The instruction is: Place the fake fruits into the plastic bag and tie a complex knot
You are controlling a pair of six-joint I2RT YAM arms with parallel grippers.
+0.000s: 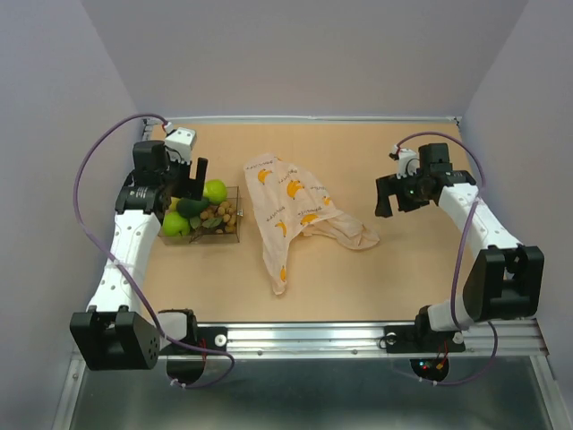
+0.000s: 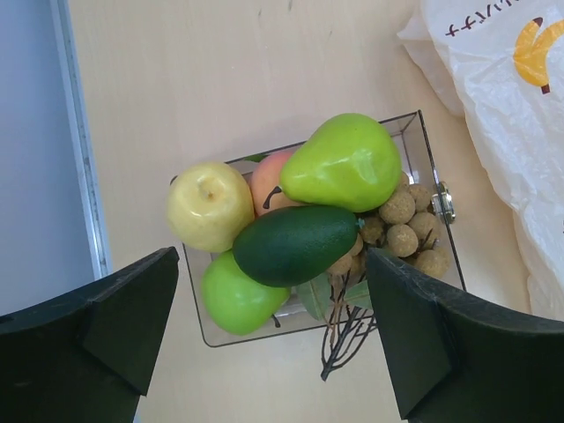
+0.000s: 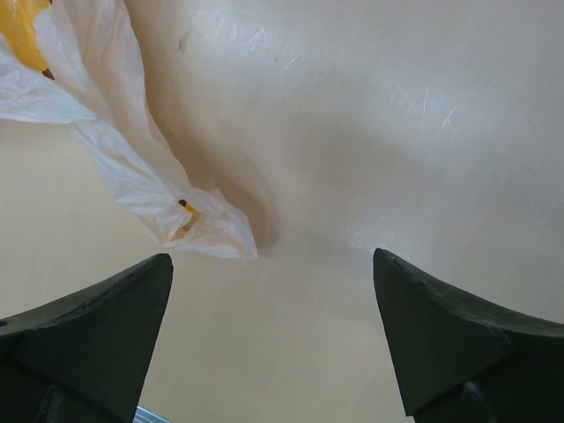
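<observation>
Both tools are released and grasp nothing. The left tool (image 1: pixel 195 176) hangs over the clear tray, jaws wide to either side of the fruit. The right tool (image 1: pixel 391 193) hangs over bare bench to the right of the bag, jaws just as wide.

The bench (image 1: pixel 403 269) is a pale tan board with faint scuffs, walled at the left, right and far sides by plain grey-lilac panels. A metal rail (image 1: pixel 358 336) runs along its near edge, where the arm bases are bolted.

At the left stands a clear rigid tray (image 2: pixel 425 145), and the fake fruits (image 1: pixel 199 208) are heaped in it. The heap holds a green pear (image 2: pixel 344 163), a yellow apple (image 2: pixel 210 205), a dark green avocado (image 2: pixel 295 244) lying across the middle, a smaller green fruit (image 2: pixel 238 295) beneath it and a peach-coloured one (image 2: pixel 267 181) half hidden. A cluster of small tan balls (image 2: pixel 405 229) on brown twigs (image 2: pixel 348 330) fills the tray's right end.

The plastic bag (image 1: pixel 291 210) lies flat and crumpled on the middle of the bench, just right of the tray. It is whitish-peach and printed with orange bananas. One twisted corner (image 3: pixel 207 229) trails toward the right tool.
</observation>
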